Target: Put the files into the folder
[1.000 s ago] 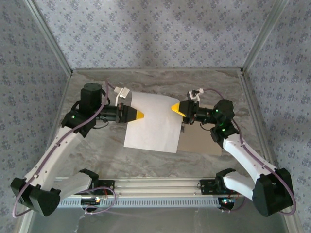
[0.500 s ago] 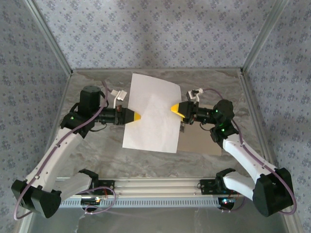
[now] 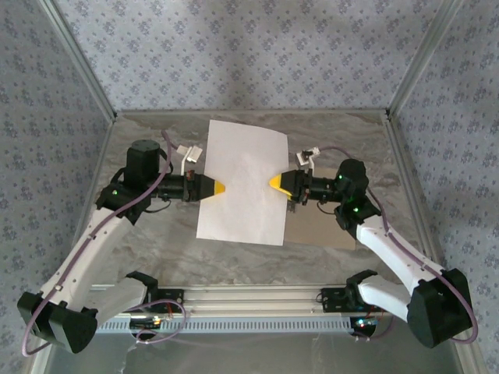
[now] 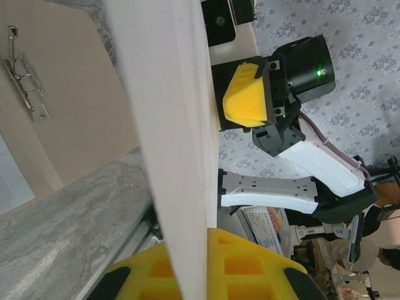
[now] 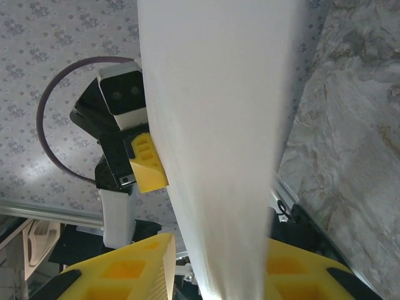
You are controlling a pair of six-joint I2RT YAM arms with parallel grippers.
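The files (image 3: 242, 179) are white paper held up off the table between the two arms. My left gripper (image 3: 221, 187) is shut on their left edge; in the left wrist view the paper (image 4: 169, 125) runs edge-on out of its yellow jaws (image 4: 200, 250). My right gripper (image 3: 274, 183) is at the right edge. In the right wrist view the paper (image 5: 219, 125) passes between its fingers (image 5: 219, 250), with a gap still showing beside the left one. The tan folder (image 3: 320, 226) lies open on the table under the right arm, its metal clip (image 4: 22, 81) showing.
The marble table (image 3: 156, 234) is fenced by patterned walls and metal posts (image 3: 413, 70). An aluminium rail (image 3: 249, 296) runs along the near edge between the arm bases.
The paper's far edge has swung up and back, so the sheet now looks longer. The right gripper is still over the paper's right edge and its jaws have narrowed.
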